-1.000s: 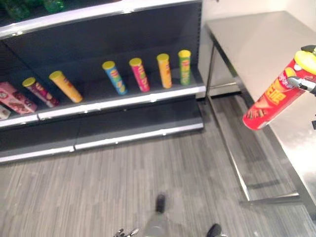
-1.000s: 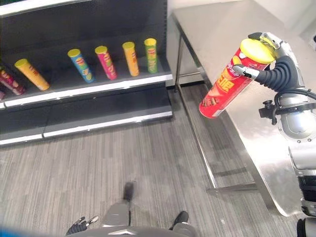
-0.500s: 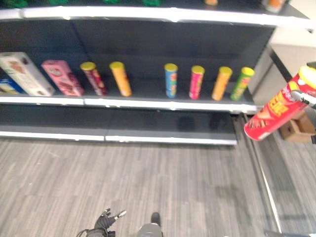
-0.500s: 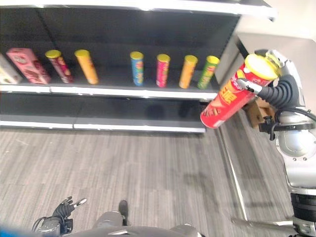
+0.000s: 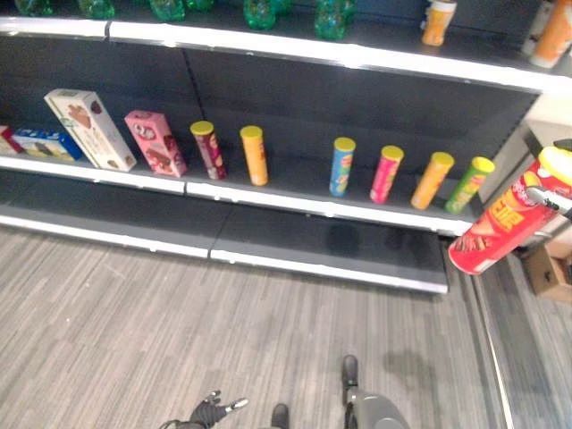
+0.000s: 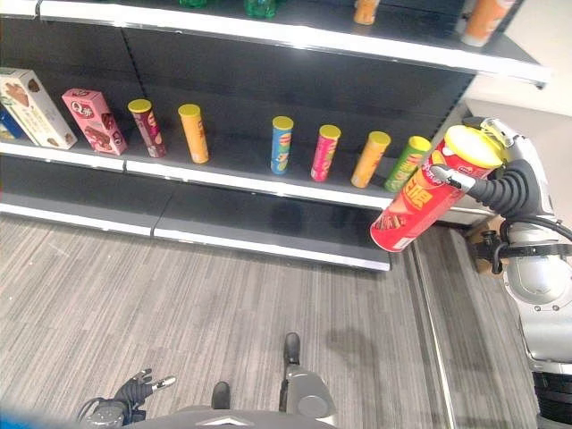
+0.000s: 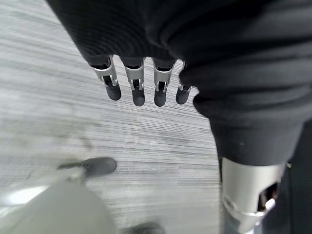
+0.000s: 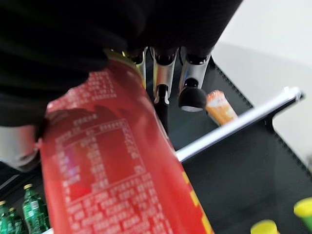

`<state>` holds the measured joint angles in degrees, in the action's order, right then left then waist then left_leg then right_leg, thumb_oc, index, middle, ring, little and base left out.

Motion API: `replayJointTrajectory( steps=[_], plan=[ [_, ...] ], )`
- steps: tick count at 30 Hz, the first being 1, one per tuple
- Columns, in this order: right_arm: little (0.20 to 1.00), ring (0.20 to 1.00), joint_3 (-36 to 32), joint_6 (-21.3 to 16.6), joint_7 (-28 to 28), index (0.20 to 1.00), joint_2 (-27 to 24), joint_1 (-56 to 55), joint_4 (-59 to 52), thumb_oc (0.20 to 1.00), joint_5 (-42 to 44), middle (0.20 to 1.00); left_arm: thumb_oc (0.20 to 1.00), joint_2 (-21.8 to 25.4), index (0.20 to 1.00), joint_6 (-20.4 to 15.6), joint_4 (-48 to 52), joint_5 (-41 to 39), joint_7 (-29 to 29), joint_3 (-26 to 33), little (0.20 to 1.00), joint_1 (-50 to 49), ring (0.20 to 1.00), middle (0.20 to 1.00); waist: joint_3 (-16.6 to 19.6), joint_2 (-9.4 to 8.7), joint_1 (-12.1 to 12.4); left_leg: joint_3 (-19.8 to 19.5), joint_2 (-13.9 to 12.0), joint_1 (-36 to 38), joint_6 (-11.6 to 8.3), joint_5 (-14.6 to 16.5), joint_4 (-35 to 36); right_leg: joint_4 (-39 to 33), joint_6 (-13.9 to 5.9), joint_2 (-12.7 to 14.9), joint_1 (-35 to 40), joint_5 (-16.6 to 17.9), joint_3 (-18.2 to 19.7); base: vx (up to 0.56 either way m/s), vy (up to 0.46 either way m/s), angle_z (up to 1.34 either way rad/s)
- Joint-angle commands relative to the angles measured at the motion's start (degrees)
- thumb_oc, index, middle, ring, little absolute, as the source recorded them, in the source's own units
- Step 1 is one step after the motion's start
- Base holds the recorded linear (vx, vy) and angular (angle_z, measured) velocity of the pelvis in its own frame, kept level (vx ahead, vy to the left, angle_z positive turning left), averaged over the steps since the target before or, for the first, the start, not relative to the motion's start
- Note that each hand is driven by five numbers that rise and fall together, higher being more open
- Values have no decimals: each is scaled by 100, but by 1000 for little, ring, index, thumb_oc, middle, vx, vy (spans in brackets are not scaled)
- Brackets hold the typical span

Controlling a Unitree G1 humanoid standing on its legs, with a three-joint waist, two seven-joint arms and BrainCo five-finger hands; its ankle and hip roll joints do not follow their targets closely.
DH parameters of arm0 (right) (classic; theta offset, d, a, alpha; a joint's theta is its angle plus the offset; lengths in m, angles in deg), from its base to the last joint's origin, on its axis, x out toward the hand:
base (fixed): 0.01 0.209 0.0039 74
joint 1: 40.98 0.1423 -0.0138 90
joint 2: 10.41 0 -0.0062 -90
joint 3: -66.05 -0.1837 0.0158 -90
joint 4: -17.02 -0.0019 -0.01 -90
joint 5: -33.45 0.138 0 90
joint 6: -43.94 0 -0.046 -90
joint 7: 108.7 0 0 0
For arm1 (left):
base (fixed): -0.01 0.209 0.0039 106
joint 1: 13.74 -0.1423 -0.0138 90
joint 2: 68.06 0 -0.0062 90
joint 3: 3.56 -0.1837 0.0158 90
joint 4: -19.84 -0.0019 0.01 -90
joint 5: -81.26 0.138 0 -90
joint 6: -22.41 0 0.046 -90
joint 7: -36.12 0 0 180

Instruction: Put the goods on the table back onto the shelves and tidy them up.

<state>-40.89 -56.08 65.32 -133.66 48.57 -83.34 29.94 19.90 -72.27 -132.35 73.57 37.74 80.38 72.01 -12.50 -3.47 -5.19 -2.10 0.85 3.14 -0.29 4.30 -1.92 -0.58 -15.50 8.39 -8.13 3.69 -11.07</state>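
Robot hand on the right [image 6: 487, 161] is curled round the upper end of a red crisp tube [image 6: 422, 198], just under its yellow lid, so the tube hangs tilted with its base swung out toward the shelves. Gripping it high like that leaves the bottom free to be set down first, which I'd guess is the point. It is carried in the air, off to the right of the shelving and clear of everything.

On the middle shelf [image 5: 304, 204] stand slim tubes: a dark red one [image 5: 208, 149] and an orange one [image 5: 254, 155] close together, then, after a gap, a blue one [image 5: 341, 165], a pink one [image 5: 385, 173], an orange one [image 5: 432, 180] and a green one [image 5: 470, 183] at the far right. They stand upright on the level shelf. Two boxes, a cream one [image 5: 89, 129] and a pink one [image 5: 155, 142], sit further left.

Judging by the row, the red tube belongs among them, probably in the gap.

Left robot hand [image 7: 141, 85] hangs idle over the floor, fingers relaxed and empty.
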Motion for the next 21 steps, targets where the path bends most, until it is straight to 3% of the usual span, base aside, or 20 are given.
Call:
replayJointTrajectory(
  steps=[1, 3, 7, 8, 9, 10, 11, 12, 13, 14, 15, 16, 17, 19, 20, 21],
  plan=[
    [200, 200, -332, -245, 178, 200, -343, 70, -434, 200, 215, 200, 1000, 454, 1000, -115, 225, 240, 103, 27, 1000, 51, 1000, 1000, 144, -5, -174, -60, 545, 1000, 68, 414, 692, -442, 435, -514, -487, 645, -263, 153, 0, 46],
    [200, 200, -299, -250, 248, 200, -397, 25, -532, 200, 74, 200, 1000, 401, 1000, -111, 240, 290, 108, -10, 1000, 55, 1000, 1000, 203, 7, -186, -130, 558, 1105, 89, 518, 692, -442, 525, -499, -423, 744, -288, 321, -66, 72],
    [200, 200, 15, -270, 460, 200, -402, 21, -743, 200, -32, 200, 1000, 323, 1000, -89, 267, 344, 90, -106, 1000, 8, 1000, 1000, 395, 204, -283, -264, 322, 1396, 5, 719, 687, -390, 681, -574, -199, 640, -469, 355, -109, 58],
    [200, 200, 415, -309, 650, 200, -381, 152, -794, 200, 75, 200, 1000, 309, 1000, -85, 307, 349, 93, -175, 1000, 4, 1000, 1000, 473, 329, -263, -197, 139, 1449, -176, 849, 327, -331, 796, -627, 2, 428, -607, 358, -143, 35],
    [200, 200, 435, -312, 649, 200, -387, 171, -783, 200, 76, 200, 1000, 307, 1000, -84, 310, 348, 93, -166, 1000, -2, 1000, 1000, 471, 337, -276, -199, 130, 1443, -181, 869, 305, -329, 799, -635, 7, 421, -614, 444, -168, 24],
    [200, 200, 748, -295, 749, 200, -423, 305, -755, 200, 45, 200, 1000, 293, 1000, -75, 381, 273, 95, -157, 1000, -31, 1000, 1000, 484, 456, -219, -24, -34, 1337, -438, 816, -298, -344, 873, -748, 228, 234, -677, 243, -89, 29],
    [200, 200, 925, -310, 765, 200, -456, 434, -705, 200, 28, 200, 1000, 282, 1000, -74, 418, 191, 80, -146, 1000, -31, 1000, 1000, 458, 481, -193, 75, -62, 1171, -622, 632, -769, -363, 919, -767, 349, 168, -691, 224, -86, 38],
    [200, 200, 946, -314, 761, 200, -455, 461, -690, 200, 27, 200, 1000, 284, 1000, -73, 419, 191, 79, -135, 1000, -29, 1000, 1000, 470, 447, -222, 53, -23, 1129, -612, 604, -782, -366, 914, -722, 324, 187, -702, 133, -82, 24],
    [200, 200, 1160, -293, 777, 200, -513, 630, -705, 200, 35, 200, 1000, 297, 1000, -52, 613, 15, 65, -166, 1000, -64, 1000, 1000, 302, 448, -95, 279, -158, 508, -1113, -41, -2171, -406, 1062, -722, 645, -42, -673, 48, -53, 25],
    [200, 200, 1185, -296, 772, 200, -511, 665, -688, 200, 34, 200, 1000, 300, 1000, -45, 621, 13, 65, -152, 1000, -64, 1000, 1000, 325, 432, -137, 250, -138, 408, -1108, -35, -2257, -404, 1064, -696, 598, -25, -700, 139, -128, 22],
    [200, 200, 1368, -276, 713, 200, -555, 829, -615, 200, 13, 200, 1000, 305, 1000, -17, 696, -118, 3, -137, 1000, -54, 1000, 1000, 136, 394, -19, 621, -455, -41, -1352, -545, -3357, -442, 1230, -710, 881, -184, -731, 96, -128, 17],
    [200, 200, 1437, -249, 625, 200, -547, 897, -487, 200, -50, 200, 1000, 317, 1000, 14, 660, -94, -33, -115, 1000, -54, 1000, 1000, 77, 283, 28, 811, -500, -234, -1283, -660, -3653, -442, 1272, -642, 974, -272, -734, 233, -177, -3],
    [200, 200, 1608, -199, 629, 200, -643, 996, -452, 200, -133, 200, 1000, 307, 1000, 36, 587, -160, -76, -69, 1000, -49, 1000, 1000, 7, 262, 120, 1121, -912, -518, -1121, -627, -3631, -442, 1297, -664, 1131, -411, -713, 256, -109, -10],
    [200, 200, 1715, -182, 651, 200, -658, 1114, -452, 200, -113, 200, 1000, 292, 1000, 48, 454, -172, -85, 3, 1000, -87, 1000, 1000, -3, 191, 247, 1327, -1328, -620, -821, -260, -2811, -442, 1211, -560, 1297, -509, -727, 326, 13, 10],
    [200, 200, 1891, -210, 659, 200, -630, 1229, -406, 200, -82, 200, 1000, 300, 1000, 27, 335, -178, -148, 57, 1000, -141, 1000, 1000, -7, 180, 355, 1263, -1444, -699, -752, -221, -1649, -442, 1130, -505, 1368, -616, -680, 300, 122, 12],
    [200, 200, 1989, -218, 677, 200, -621, 1294, -386, 200, -49, 200, 1000, 297, 1000, 28, 300, -228, -163, 98, 1000, -178, 1000, 1000, 7, 182, 418, 1166, -1469, -715, -783, -504, -937, -442, 1105, -487, 1405, -674, -634, 301, 171, 3]
  ],
)
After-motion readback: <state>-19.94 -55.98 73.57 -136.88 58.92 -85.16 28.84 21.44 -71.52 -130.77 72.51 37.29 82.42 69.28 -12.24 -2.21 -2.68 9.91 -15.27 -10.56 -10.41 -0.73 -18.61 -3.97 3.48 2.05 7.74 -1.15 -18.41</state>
